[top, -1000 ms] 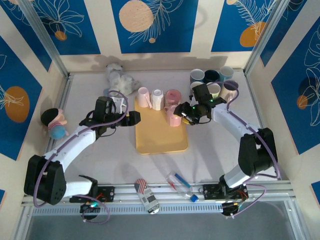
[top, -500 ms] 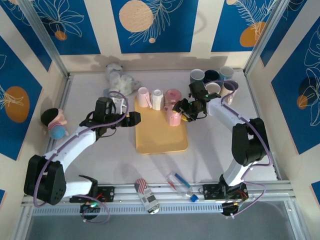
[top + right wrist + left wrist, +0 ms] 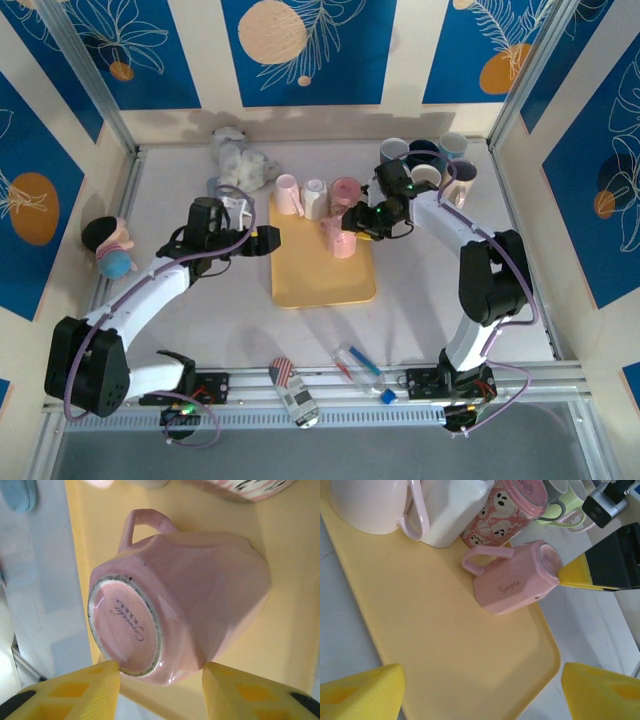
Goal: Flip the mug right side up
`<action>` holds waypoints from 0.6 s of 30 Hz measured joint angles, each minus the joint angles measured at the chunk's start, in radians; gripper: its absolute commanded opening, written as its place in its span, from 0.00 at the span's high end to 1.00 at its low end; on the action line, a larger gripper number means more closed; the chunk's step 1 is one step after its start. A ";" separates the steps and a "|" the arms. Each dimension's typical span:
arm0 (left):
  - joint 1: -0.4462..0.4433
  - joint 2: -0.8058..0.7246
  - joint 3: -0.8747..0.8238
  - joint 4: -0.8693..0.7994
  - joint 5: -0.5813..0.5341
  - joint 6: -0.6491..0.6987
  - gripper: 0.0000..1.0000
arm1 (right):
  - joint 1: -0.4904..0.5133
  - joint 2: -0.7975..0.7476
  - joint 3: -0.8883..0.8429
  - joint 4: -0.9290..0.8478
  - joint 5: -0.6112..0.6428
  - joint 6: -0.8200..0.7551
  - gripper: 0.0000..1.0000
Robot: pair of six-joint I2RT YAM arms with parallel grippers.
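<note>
Yellow tray [image 3: 320,285] holds four mugs: three in a row at its 12 o'clock, pink mug [image 3: 338,238] at 1 o'clock. It's tipped over, long axis roughly 8–2, base toward 2. Fingers of right gripper [image 3: 356,222] flank the base; can't tell if clamped. At 9 o'clock, left gripper [image 3: 272,237] has jaws apart.

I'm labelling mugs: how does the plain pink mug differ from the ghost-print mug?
The plain pink mug has faceted sides and one script word; the ghost-print mug is round, covered in white ghosts. The plain pink mug sits between the fingers of the right gripper; the ghost-print mug is ungripped. Both are pink.
</note>
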 measured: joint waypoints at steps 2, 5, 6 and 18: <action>0.000 0.000 -0.008 0.007 0.004 0.002 0.20 | 0.000 0.014 0.018 -0.038 -0.031 -0.061 0.55; -0.003 0.000 -0.028 0.026 0.038 0.027 0.22 | 0.000 0.050 0.061 -0.098 -0.080 -0.147 0.56; -0.009 0.000 -0.035 0.036 0.055 0.043 0.23 | 0.000 0.067 0.082 -0.121 -0.098 -0.178 0.56; -0.143 -0.051 -0.095 0.221 0.074 0.391 0.24 | -0.078 0.082 0.214 -0.213 -0.281 -0.353 0.49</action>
